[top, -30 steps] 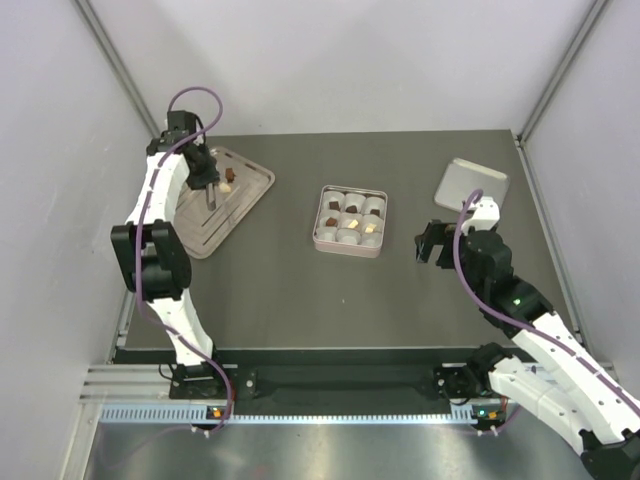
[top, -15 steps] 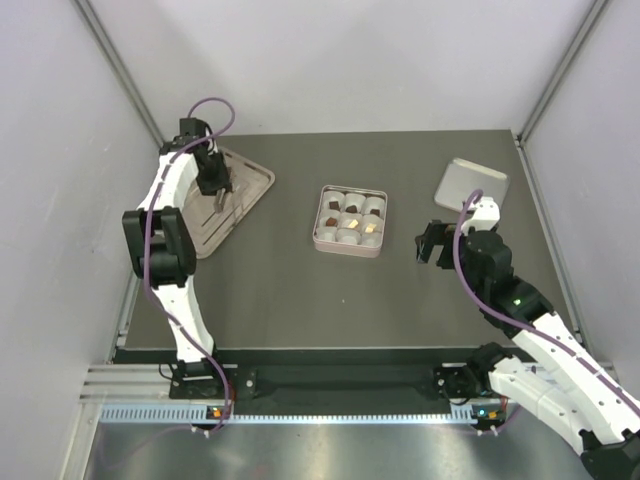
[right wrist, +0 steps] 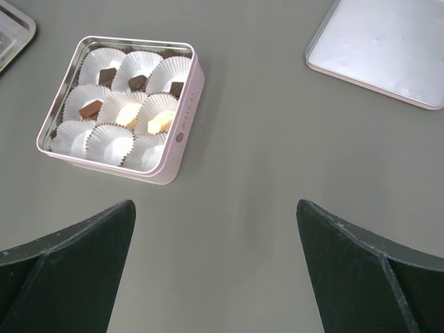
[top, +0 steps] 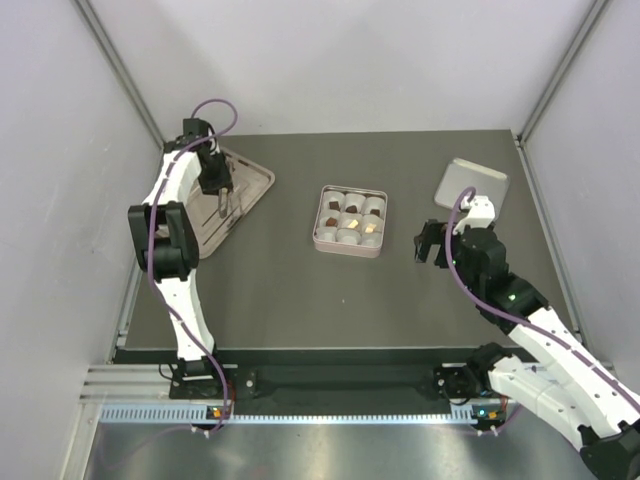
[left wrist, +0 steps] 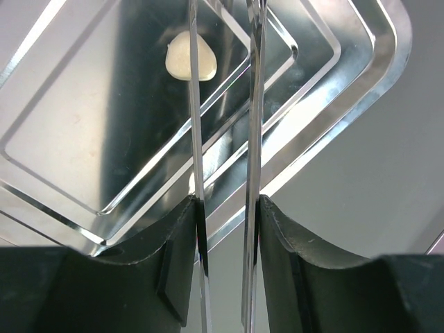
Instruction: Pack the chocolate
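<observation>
Left claw shifted along tray; dark table, pale walls.

The left arm and right arm have white shells, black joints and a purple cable each; a green light shows on the right. The left fingers are thin mirror-bright blades, the right fingers broad black wedges.

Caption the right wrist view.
Open right gripper near a pink square tin: six paper cups hold chocolate, three stand empty; lid lies apart.
</observation>
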You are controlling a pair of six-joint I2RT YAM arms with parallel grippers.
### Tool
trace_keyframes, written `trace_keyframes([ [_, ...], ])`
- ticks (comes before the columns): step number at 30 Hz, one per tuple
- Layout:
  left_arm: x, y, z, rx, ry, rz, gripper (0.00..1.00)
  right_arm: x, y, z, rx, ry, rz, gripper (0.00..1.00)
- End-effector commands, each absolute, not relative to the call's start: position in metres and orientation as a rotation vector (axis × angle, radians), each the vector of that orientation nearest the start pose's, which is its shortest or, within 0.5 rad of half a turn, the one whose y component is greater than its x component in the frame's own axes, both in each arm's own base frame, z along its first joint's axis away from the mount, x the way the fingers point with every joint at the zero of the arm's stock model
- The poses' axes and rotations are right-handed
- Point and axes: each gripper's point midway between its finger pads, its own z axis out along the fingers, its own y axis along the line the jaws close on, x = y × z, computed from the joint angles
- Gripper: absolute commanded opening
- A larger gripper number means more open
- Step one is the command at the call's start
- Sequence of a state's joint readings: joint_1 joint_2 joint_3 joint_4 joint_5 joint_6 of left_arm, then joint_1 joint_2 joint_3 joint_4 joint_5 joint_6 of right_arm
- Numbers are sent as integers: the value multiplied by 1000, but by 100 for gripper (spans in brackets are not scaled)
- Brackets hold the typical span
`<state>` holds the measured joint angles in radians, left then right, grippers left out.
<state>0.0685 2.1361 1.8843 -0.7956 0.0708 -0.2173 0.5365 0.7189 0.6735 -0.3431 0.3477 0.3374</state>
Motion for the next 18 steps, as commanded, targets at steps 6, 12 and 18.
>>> trace_keyframes([
  [6,522,21,145,-307,2465,-101,45,271,106,216,31,1902,240,100],
  [12,525,23,150,-303,2460,-80,46,272,106,214,28,1906,234,100],
  [18,528,26,151,-295,2450,-62,48,273,106,213,31,1905,232,100],
])
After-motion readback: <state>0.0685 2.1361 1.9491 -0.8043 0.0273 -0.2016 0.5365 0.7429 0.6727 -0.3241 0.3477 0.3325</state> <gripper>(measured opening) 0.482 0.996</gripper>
